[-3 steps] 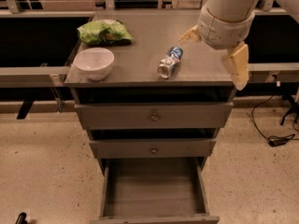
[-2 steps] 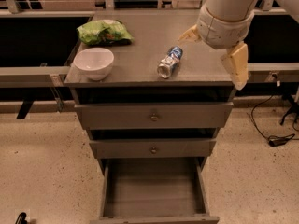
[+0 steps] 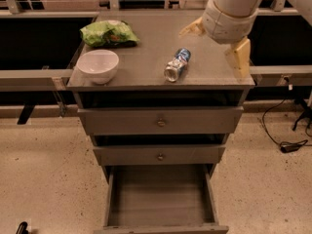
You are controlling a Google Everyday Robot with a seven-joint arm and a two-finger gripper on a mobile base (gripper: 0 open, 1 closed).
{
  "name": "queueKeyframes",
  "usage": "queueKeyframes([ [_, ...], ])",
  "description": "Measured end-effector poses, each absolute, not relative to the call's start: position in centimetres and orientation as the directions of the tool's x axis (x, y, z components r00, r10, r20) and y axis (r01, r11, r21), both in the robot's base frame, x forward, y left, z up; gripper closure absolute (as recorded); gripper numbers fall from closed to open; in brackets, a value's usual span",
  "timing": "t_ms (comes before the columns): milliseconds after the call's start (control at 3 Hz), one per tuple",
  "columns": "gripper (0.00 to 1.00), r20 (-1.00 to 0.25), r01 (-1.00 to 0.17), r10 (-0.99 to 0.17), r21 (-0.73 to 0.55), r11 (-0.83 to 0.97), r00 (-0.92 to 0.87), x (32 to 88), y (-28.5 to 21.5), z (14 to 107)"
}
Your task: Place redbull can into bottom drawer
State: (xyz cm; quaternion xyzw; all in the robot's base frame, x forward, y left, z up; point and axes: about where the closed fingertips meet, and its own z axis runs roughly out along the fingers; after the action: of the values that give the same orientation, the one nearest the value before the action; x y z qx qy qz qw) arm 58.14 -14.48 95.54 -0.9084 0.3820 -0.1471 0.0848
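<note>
The redbull can point(image 3: 176, 65) lies on its side on the cabinet top point(image 3: 146, 74), right of centre, with its shiny end towards me. My gripper point(image 3: 218, 43) hovers above the right rear part of the top, to the right of and behind the can, not touching it. Its two tan fingers point(image 3: 241, 57) are spread wide apart and hold nothing. The bottom drawer point(image 3: 161, 199) is pulled out below, with a bare wooden floor and nothing inside.
A white bowl point(image 3: 97, 65) sits at the front left of the top, and a green crinkly bag point(image 3: 108, 33) lies behind it. The two upper drawers with round knobs point(image 3: 161, 122) are slightly ajar. A black cable point(image 3: 287, 145) lies on the floor at the right.
My gripper has shifted slightly left and towards the back of the cabinet top. The can, bowl, bag and drawers have not moved.
</note>
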Motion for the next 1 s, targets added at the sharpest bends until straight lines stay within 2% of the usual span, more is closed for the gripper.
queueKeyframes([
  [333, 0.0, 0.201, -0.576, -0.631, -0.272, -0.771, 0.749, 62.5, -11.9, 94.0],
  [1000, 0.0, 0.157, -0.533, -0.573, -0.235, -0.813, 0.805, 69.5, -7.6, 88.8],
])
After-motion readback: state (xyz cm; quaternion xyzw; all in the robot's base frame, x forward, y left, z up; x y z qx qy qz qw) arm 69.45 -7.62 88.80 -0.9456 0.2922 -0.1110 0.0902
